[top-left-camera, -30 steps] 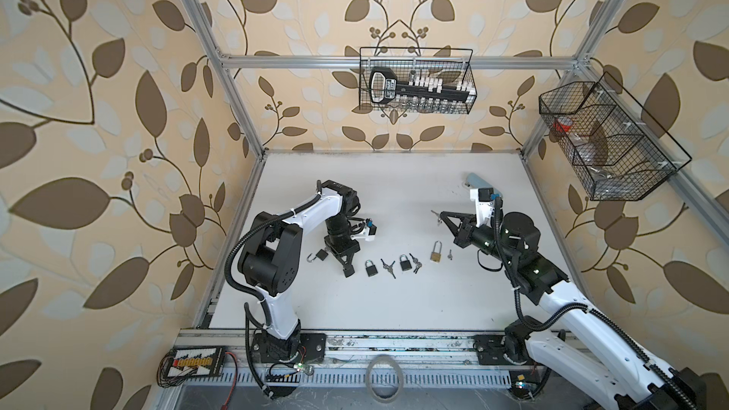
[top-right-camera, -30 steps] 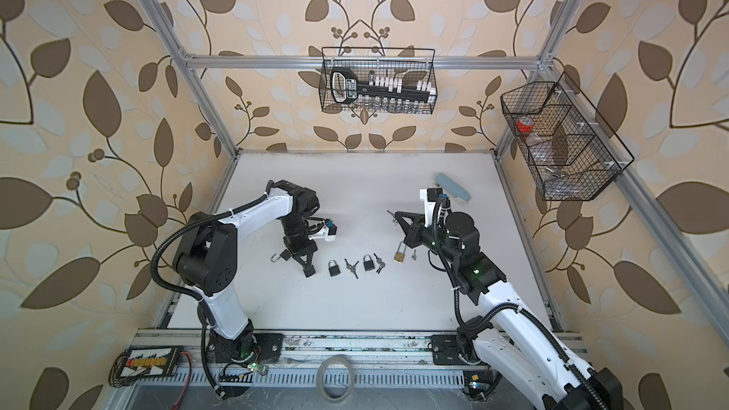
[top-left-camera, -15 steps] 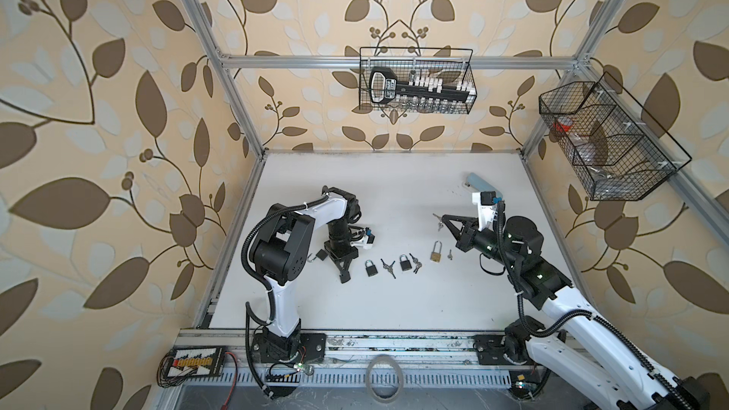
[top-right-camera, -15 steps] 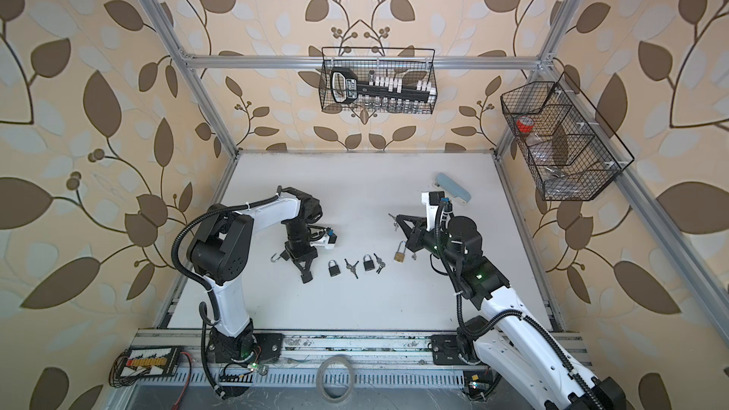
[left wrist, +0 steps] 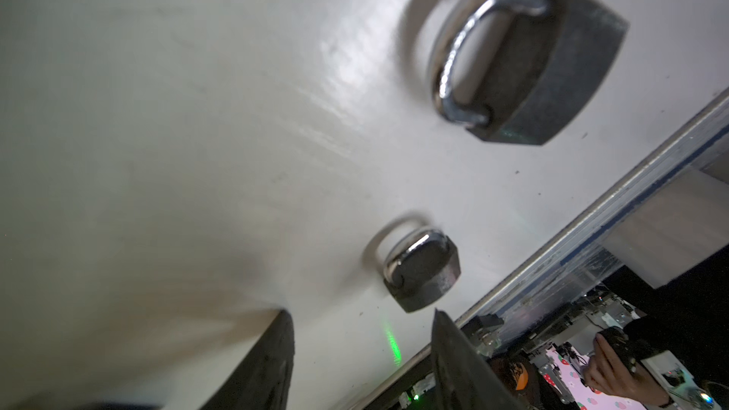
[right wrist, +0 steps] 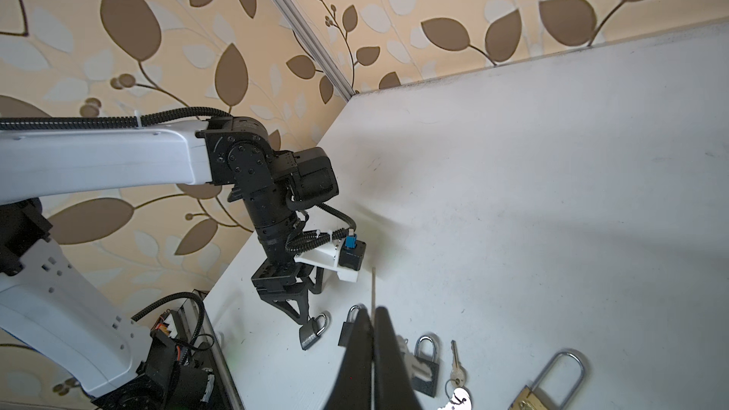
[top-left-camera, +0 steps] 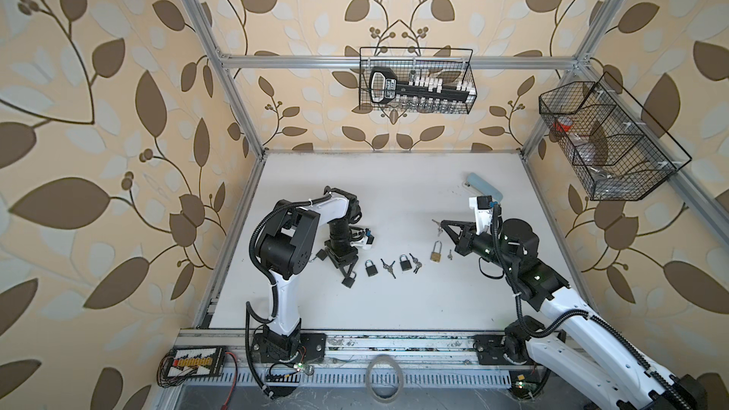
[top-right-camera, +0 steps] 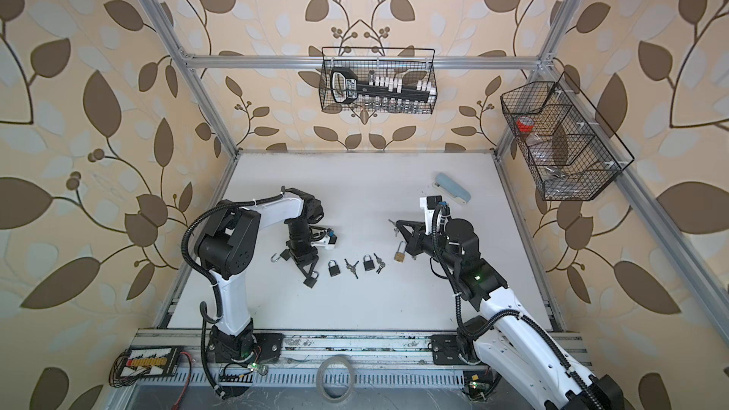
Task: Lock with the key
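The small padlock has a dark, rough, blocky body and a shiny bent metal loop. It lies on the smooth white table, loop end away from the front edge, just beside the left gripper. That gripper's black fingers stand apart, with nothing between them. The left arm bends and tips down. The right gripper pinches a thin metal key, which sticks straight out toward the left arm. The right arm reaches out well above the table.
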Robot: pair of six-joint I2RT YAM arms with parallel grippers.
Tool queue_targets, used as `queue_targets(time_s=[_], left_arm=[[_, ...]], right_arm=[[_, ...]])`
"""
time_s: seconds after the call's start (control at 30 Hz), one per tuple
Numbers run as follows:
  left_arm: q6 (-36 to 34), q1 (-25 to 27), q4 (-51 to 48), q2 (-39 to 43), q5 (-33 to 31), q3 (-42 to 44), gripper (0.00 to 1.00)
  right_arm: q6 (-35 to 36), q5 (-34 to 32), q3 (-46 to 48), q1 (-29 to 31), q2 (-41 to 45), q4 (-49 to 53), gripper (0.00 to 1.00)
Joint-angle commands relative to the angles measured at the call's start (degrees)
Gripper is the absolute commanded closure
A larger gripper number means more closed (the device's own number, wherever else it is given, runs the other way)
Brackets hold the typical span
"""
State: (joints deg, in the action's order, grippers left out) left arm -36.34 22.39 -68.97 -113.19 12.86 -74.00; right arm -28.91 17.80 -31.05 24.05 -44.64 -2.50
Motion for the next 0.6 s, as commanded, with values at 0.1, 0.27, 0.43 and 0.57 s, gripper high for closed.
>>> queue_targets(time_s=[0.1, 0.27, 0.43, 0.57], left_arm=[[7.41, -1.70, 6.80, 11.50, -5.98, -3.09, 0.18], [19.95, -3.61, 16.11, 25.02, -9.50, -0.73, 0.08], [35.29, -5.33, 27.91, 41.83, -10.40, 7.66, 0.01], [44.85, -11.22, 33.11, 51.28, -8.39, 12.65, 0.01]], right_arm=[[5.04, -6.38, -0.47, 6.87, -1.37, 0.59, 1.00], [8.20, -20.55, -2.00, 24.19, -5.99, -1.22, 1.00], [9.58, -29.78, -3.15, 40.73, -16.71, -5.93, 1.00], [9.23, -31.40, -5.18, 46.82, -25.85, -10.05, 1.00]])
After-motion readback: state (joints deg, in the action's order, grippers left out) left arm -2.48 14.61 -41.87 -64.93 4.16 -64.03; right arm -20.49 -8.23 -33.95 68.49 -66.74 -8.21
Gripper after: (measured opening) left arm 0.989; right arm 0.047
